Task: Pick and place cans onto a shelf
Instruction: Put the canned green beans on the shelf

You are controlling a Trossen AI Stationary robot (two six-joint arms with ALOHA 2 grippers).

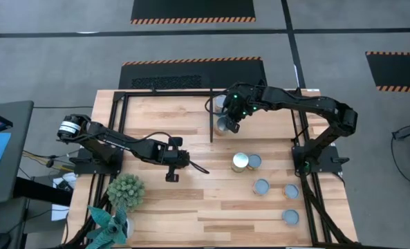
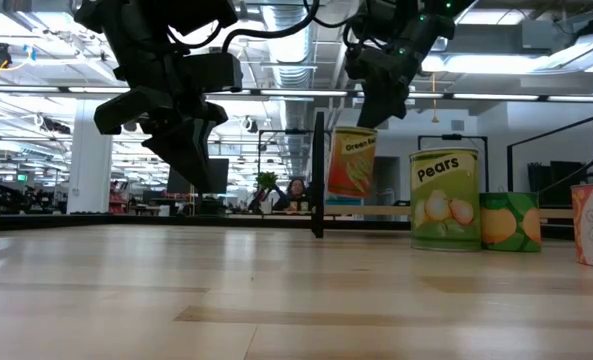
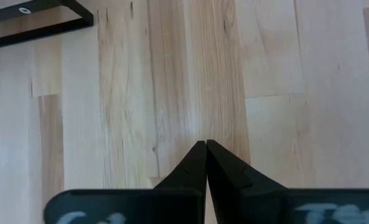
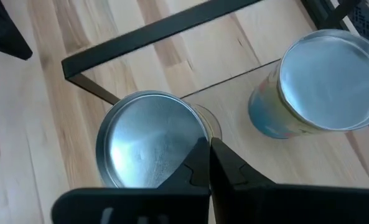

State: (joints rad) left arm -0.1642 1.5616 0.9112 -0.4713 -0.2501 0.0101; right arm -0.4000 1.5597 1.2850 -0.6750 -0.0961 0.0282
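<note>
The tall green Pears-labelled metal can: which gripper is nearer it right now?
Right. The right gripper hovers just up-table of the Pears can, by the black shelf divider bar; the left gripper sits farther off, out on open wood.

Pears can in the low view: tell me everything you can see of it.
The Pears can is a cylindrical tin with a metal rim and a green label picturing pears under the word Pears. It stands upright on the wood table, ungripped, close beside a shorter green can; whether they touch is unclear.
</note>
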